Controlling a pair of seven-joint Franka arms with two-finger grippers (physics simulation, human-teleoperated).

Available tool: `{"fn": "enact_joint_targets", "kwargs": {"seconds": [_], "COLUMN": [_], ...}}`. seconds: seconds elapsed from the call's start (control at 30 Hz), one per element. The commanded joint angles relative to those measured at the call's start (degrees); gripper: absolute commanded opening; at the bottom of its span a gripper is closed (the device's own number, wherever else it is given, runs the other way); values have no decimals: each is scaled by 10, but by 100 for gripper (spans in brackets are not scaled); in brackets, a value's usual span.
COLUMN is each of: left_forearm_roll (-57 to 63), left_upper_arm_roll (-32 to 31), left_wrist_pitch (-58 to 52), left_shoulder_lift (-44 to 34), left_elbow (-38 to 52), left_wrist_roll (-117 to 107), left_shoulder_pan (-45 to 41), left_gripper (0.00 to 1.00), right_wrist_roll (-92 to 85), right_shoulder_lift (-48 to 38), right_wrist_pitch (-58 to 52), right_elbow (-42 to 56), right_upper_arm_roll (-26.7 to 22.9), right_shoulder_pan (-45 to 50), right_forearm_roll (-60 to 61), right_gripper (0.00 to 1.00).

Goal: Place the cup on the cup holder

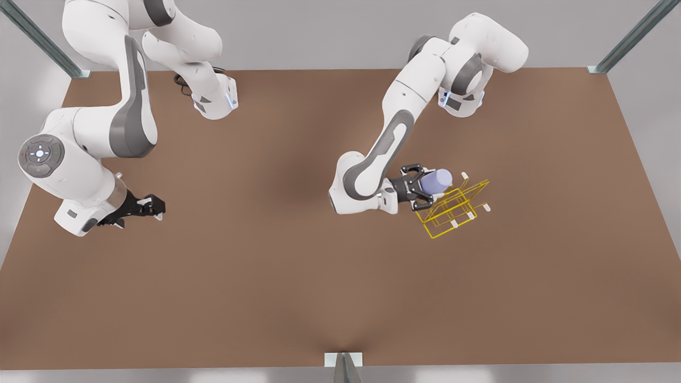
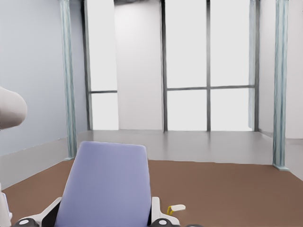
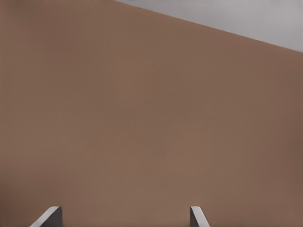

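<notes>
The left gripper (image 1: 425,187) clamps the pale lavender tapered cup (image 1: 436,181), its long axis upright beside the yellow wire cup holder (image 1: 456,205); the right gripper (image 1: 154,206) waits far off, fingers apart.

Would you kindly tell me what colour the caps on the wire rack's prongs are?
Cream-white, on the thin yellow wire rack; the front view shows them best.
</notes>
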Motion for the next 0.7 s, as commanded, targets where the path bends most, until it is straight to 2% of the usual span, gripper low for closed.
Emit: {"fn": "enact_joint_targets", "kwargs": {"seconds": [0.0,0.23,0.67], "left_forearm_roll": [0,-2,-8], "left_upper_arm_roll": [0,0,0], "left_wrist_pitch": [-10,-3,13], "left_shoulder_lift": [1,-5,-3], "left_elbow": [-17,-69,-87], "left_wrist_roll": [-26,-54,-73], "left_shoulder_pan": [0,-7,-3], "left_gripper": [78,79,79], "right_wrist_roll": [-3,-6,-7], "right_shoulder_lift": [0,0,0], "right_wrist_pitch": [6,6,5], "right_elbow": [1,0,0], "right_upper_arm_roll": [0,0,0], "right_shoulder_pan": [0,-3,-3], "right_forearm_roll": [0,0,0], "right_gripper": [100,100,100]}}
